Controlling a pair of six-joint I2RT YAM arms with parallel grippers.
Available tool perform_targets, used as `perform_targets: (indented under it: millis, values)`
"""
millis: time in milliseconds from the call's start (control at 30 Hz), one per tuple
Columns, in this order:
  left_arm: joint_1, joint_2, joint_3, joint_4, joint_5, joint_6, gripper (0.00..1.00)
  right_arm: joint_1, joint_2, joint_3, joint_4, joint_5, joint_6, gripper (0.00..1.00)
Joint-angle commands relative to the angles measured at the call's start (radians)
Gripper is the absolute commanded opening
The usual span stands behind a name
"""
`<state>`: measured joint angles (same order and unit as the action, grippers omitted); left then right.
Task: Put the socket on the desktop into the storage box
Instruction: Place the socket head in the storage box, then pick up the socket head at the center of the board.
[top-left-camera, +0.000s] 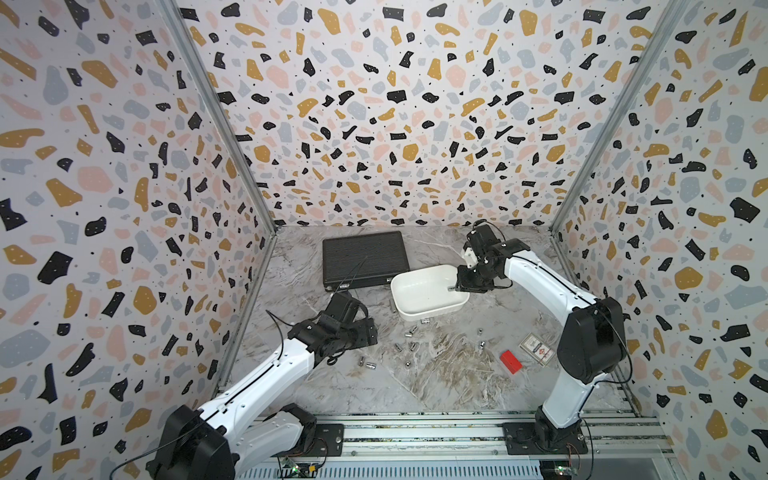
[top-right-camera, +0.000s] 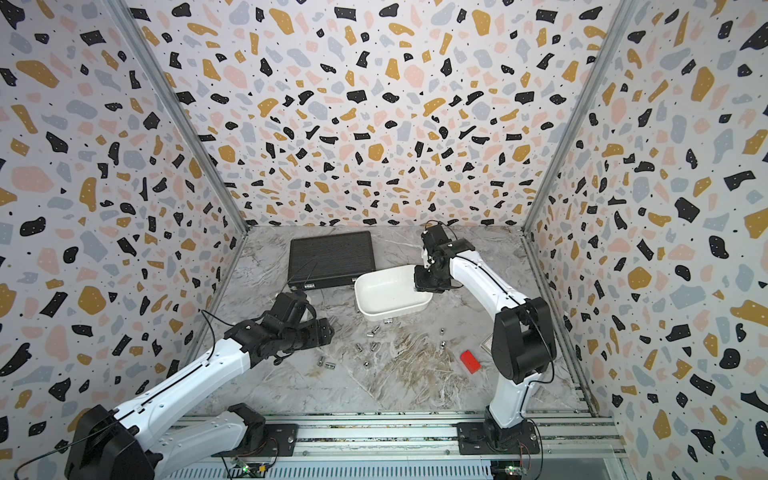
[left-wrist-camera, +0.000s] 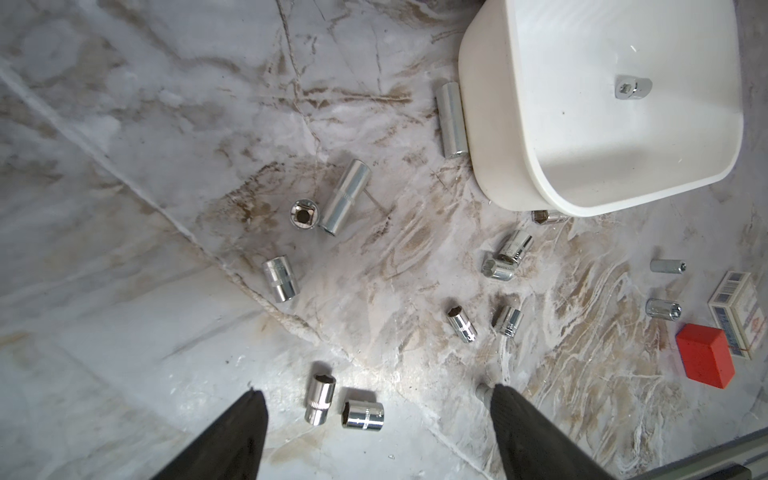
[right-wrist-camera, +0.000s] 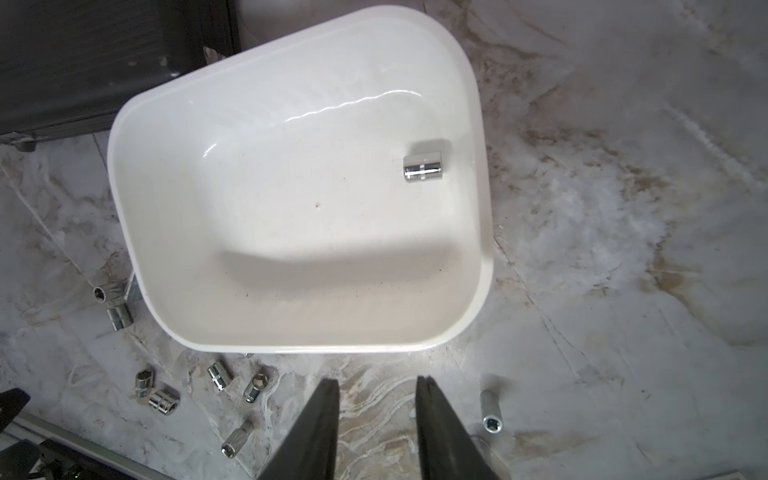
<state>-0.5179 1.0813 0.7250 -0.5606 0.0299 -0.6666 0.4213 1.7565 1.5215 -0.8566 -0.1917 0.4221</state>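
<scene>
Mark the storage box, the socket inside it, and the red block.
storage box (right-wrist-camera: 158, 232), right wrist view, inner side wall.
socket (right-wrist-camera: 423, 167), right wrist view, middle of its chrome barrel.
red block (left-wrist-camera: 704, 353), left wrist view, top face.

The storage box (right-wrist-camera: 158, 137), a white shallow tub with rounded corners, stands upright on the grey-white marble desktop (right-wrist-camera: 623, 249), below and ahead of the right gripper (right-wrist-camera: 376, 380). One short chrome socket (right-wrist-camera: 423, 167) lies on its side on the box floor, near one wall. More sockets (left-wrist-camera: 461, 324) lie scattered on the desktop outside the box, a close pair (left-wrist-camera: 363, 415) just ahead of the left gripper (left-wrist-camera: 376, 390)
</scene>
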Motion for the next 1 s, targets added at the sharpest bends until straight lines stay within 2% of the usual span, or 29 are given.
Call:
perform_targets:
  millis: [0,300,567,967]
  values:
    - [0.004,0.018,0.045,-0.025,-0.038,0.021,0.87,0.005,-0.082,-0.051,-0.005,-0.003,-0.006,0.38]
    - [0.029,0.086,0.088,-0.048,-0.067,0.039,0.81,0.005,-0.239,-0.215,0.039,-0.049,-0.011,0.39]
    - [0.072,0.2,0.147,-0.053,-0.07,0.078,0.74,0.019,-0.354,-0.333,0.078,-0.102,-0.035,0.39]
    - [0.094,0.365,0.222,-0.049,-0.076,0.116,0.63,0.074,-0.431,-0.438,0.11,-0.118,-0.044,0.39]
